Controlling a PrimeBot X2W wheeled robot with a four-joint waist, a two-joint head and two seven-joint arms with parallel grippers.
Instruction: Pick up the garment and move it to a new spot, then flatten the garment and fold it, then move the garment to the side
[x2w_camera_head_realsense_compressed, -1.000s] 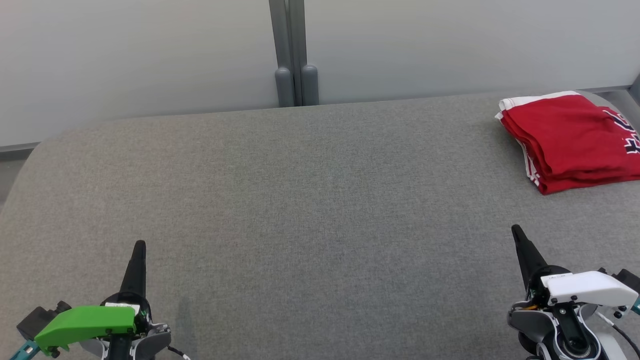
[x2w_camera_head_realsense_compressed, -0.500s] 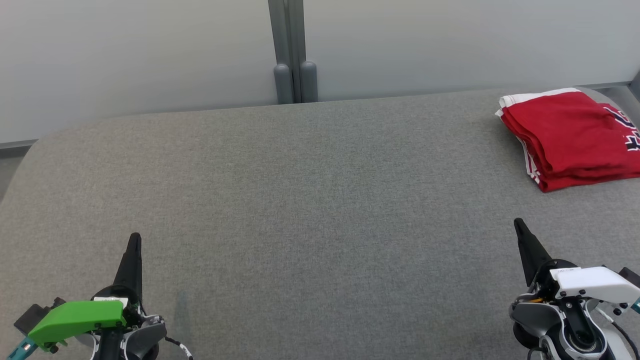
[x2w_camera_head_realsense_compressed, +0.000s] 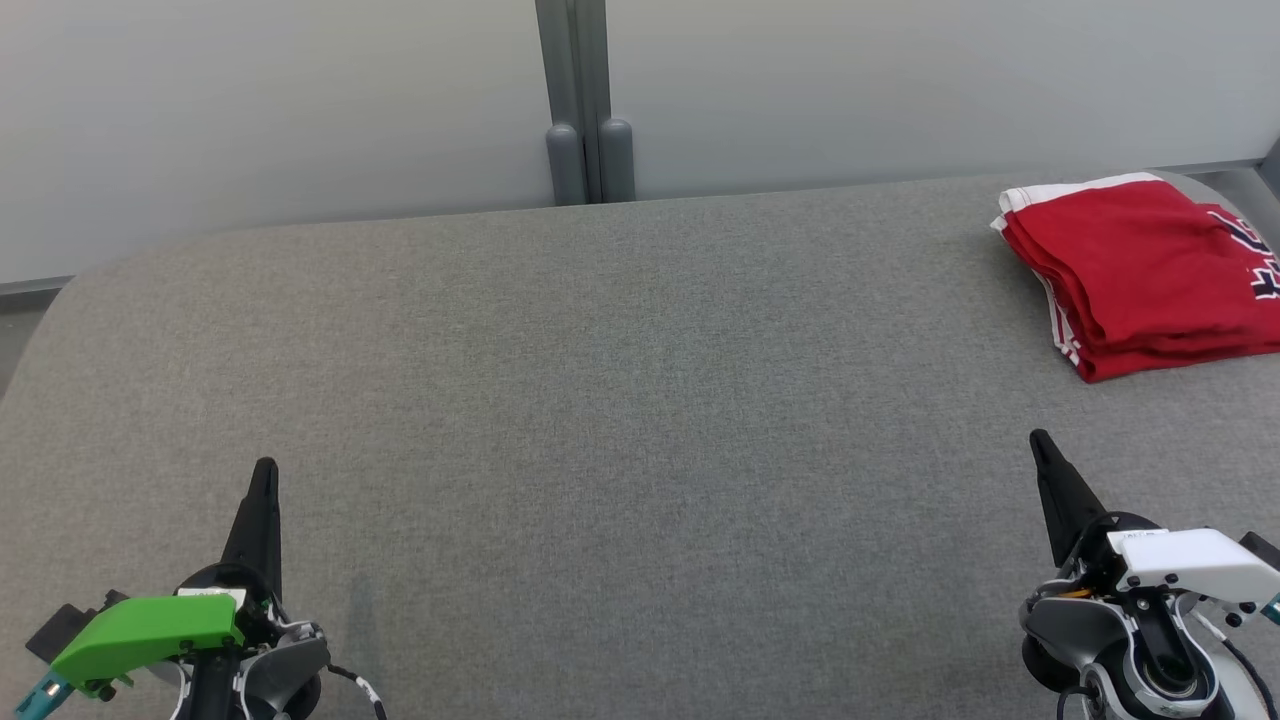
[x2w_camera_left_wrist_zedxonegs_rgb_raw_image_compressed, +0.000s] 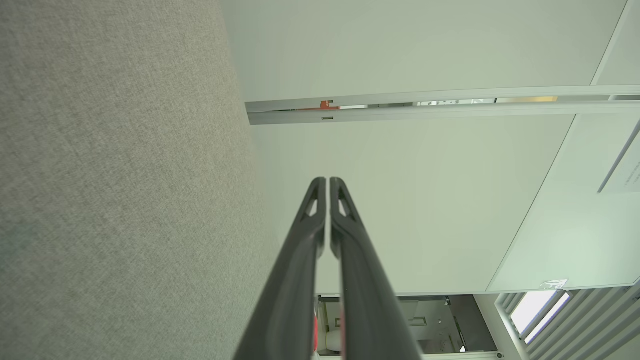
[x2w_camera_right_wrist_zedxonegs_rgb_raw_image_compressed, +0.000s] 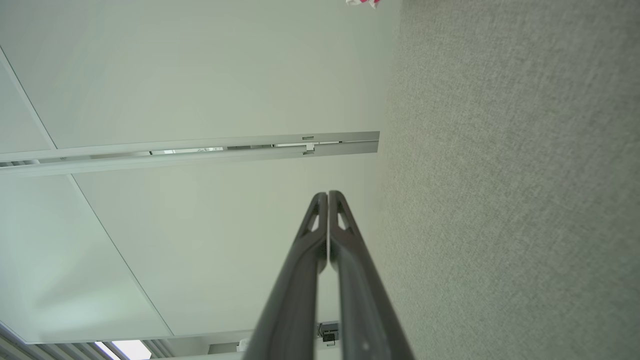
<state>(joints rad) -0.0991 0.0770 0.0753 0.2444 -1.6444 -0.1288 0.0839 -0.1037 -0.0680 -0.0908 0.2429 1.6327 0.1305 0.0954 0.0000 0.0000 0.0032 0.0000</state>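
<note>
Folded garment (x2w_camera_head_realsense_compressed: 1140, 280) on the grey surface (x2w_camera_head_realsense_compressed: 600, 400) — left gripper (x2w_camera_head_realsense_compressed: 265, 470) and right gripper (x2w_camera_head_realsense_compressed: 1039, 440) closed (both empty).

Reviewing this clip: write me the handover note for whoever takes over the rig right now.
Left gripper: fingers shut, holding nothing, at the near left of the grey fabric-covered table.
Right gripper: fingers shut, holding nothing, at the near right.
Red garment: folded, with white trim, lying at the table's far right, apart from both grippers. Its right end runs off the head view.
Done, by the look of it: the garment is folded and set to the side.
Left: probably nothing beyond checking that the fold is neat.
</note>
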